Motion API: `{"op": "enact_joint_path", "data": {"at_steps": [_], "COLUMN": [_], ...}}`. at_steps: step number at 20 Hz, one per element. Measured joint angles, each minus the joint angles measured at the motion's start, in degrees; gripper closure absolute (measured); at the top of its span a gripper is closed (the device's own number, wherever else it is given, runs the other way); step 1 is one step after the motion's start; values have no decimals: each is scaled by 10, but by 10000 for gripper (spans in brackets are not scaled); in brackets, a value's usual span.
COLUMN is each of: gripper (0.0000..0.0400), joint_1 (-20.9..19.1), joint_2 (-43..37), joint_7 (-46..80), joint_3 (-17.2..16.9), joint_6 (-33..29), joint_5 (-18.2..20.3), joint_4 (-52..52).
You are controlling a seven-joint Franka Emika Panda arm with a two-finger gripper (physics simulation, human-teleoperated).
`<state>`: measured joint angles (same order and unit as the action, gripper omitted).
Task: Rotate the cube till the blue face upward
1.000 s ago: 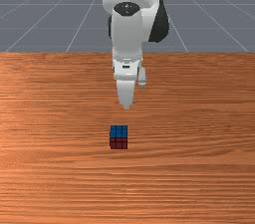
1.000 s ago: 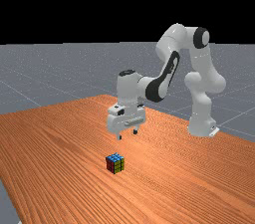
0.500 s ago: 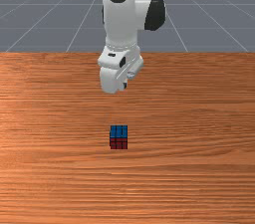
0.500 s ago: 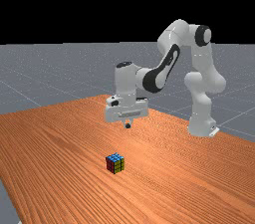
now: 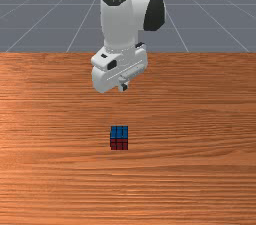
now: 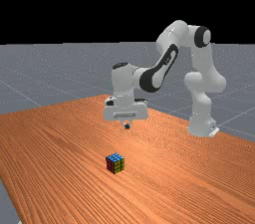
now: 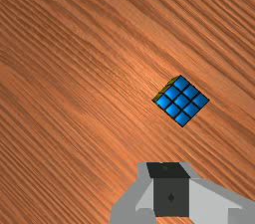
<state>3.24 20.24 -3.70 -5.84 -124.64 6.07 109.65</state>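
Observation:
High above the table and on the arm's side of the cube hangs my gripper (image 5: 123,87), its fingers together with nothing held. In the far view the gripper (image 6: 127,126) is well above the cube (image 6: 115,163), whose top is blue, with red and yellow sides. The cube (image 5: 119,138) rests flat on the wood in the front view, blue up and red toward the camera. In the wrist view the cube (image 7: 182,101) lies beyond the tips of the gripper (image 7: 168,178), turned at an angle to the hand, with a sliver of yellow side.
The orange-brown table (image 5: 200,134) surrounds the cube. The arm's base (image 6: 201,123) stands at the table's far edge, on the far view's right.
The fingers, apart a second ago, have come together. My hand has risen, drawn back from the cube toward the arm's base and turned by a large angle. The cube has stayed put.

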Motion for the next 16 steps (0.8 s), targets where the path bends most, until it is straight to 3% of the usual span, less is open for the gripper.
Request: {"op": "enact_joint_path", "data": {"at_steps": [16], "gripper": [400], "joint_1": [21], "joint_2": [15], "joint_7": [307], "joint_3": [-37], "joint_6": [27], "joint_5": [66], "joint_4": [-19]}}
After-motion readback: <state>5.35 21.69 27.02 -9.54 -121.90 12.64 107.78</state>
